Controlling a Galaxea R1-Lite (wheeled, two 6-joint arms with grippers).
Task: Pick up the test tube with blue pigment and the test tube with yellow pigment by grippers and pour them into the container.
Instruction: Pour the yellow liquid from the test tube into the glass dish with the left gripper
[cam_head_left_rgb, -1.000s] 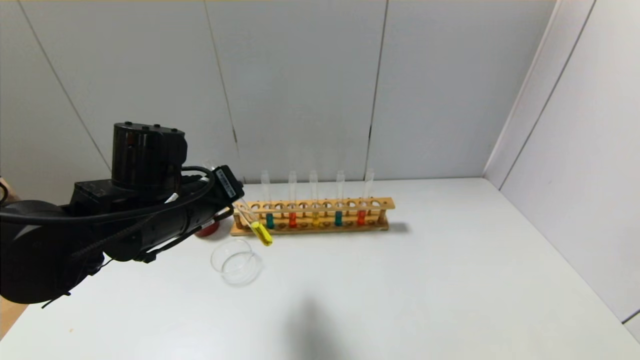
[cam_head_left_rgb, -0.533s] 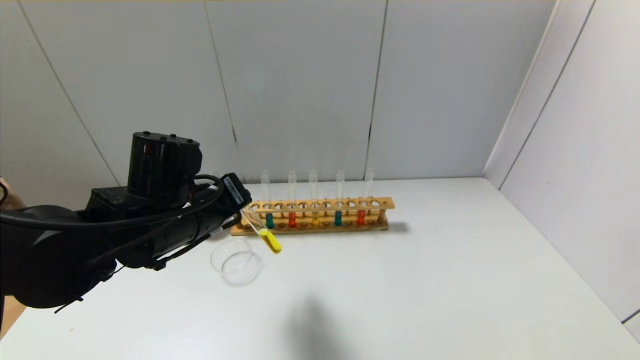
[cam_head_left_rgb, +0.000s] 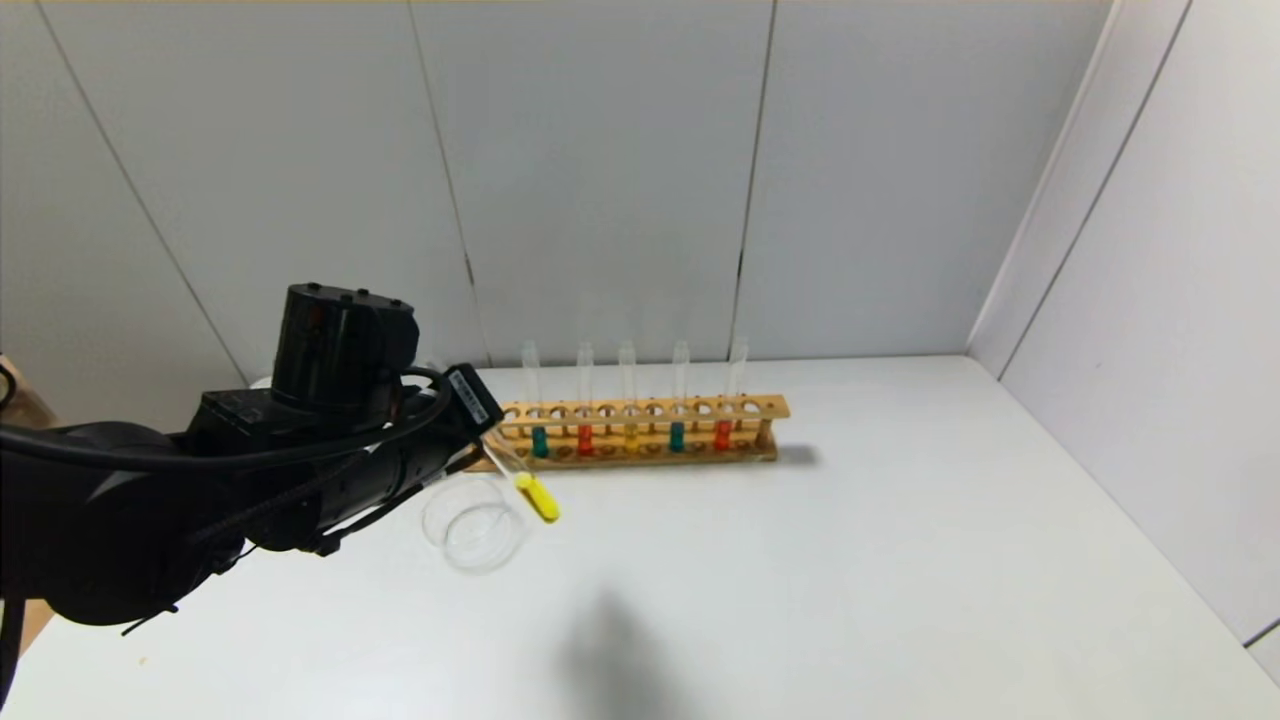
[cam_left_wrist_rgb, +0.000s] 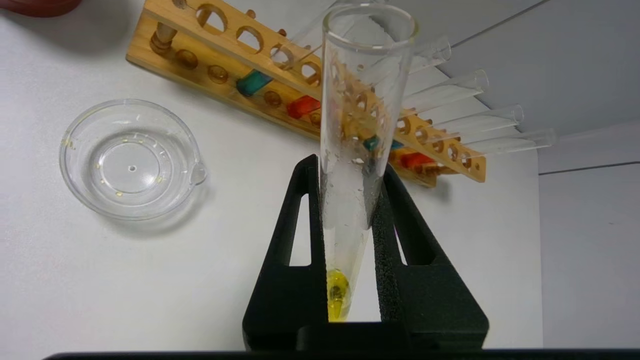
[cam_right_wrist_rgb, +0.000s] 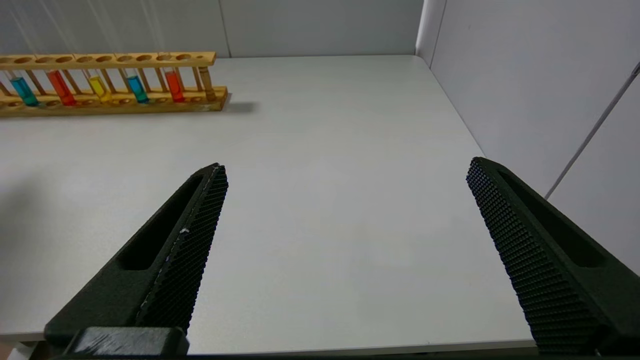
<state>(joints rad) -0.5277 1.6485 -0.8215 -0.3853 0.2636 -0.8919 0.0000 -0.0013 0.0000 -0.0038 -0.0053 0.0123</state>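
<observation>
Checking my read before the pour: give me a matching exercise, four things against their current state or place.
Things:
1. yellow tube
2. glass dish
3. right gripper
4. blue tubes

States:
A. standing in the wooden rack
B. open, over bare table
C. clamped in the left gripper, tilted
D. on the table, only tiny yellow droplets inside

Pairs: 1-C, 2-D, 3-B, 4-A

The left arm reaches in from the robot's left, its bulky black wrist raised above the counter (cam_head_left_rgb: 900, 560) and its left hand (cam_left_wrist_rgb: 350, 175) angled forward and down. That hand's two black fingers (cam_left_wrist_rgb: 300, 225) are clamped together on the test tube with yellow pigment (cam_left_wrist_rgb: 350, 150). The right hand (cam_right_wrist_rgb: 345, 200) hovers low over the counter, well to the right, its ridged fingers spread wide apart with nothing between them.
</observation>
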